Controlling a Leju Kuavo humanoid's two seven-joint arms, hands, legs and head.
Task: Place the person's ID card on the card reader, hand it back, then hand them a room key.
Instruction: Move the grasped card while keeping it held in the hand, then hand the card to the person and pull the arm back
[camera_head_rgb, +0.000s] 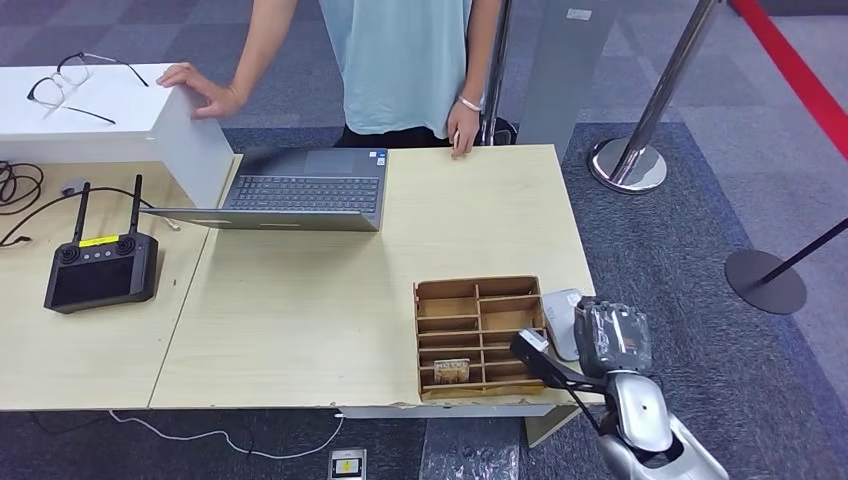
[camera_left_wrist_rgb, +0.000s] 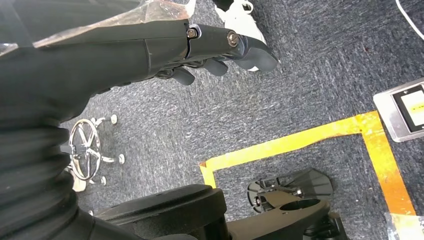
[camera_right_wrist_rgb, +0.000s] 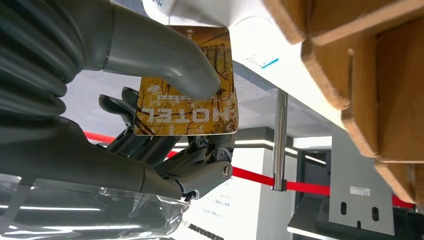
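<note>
In the right wrist view my right hand (camera_right_wrist_rgb: 165, 130) pinches a yellow-brown room key card (camera_right_wrist_rgb: 186, 112) printed HOTEL between thumb and fingers. The head view places this hand (camera_head_rgb: 570, 362) at the table's front right corner, beside the wooden card organizer (camera_head_rgb: 480, 335) and just right of the white card reader (camera_head_rgb: 560, 308). One more card (camera_head_rgb: 452, 371) lies in a front slot of the organizer. My left hand (camera_left_wrist_rgb: 215, 47) hangs over the floor, holding nothing, fingers loosely apart. The person stands across the table, one hand (camera_head_rgb: 463, 128) on its far edge.
An open laptop (camera_head_rgb: 300, 190) sits mid-table at the back. A white box (camera_head_rgb: 100, 115) with glasses (camera_head_rgb: 70, 85) stands far left, the person's other hand (camera_head_rgb: 200, 90) on it. A black controller (camera_head_rgb: 100, 270) lies at left. Stanchion bases (camera_head_rgb: 628, 165) stand right of the table.
</note>
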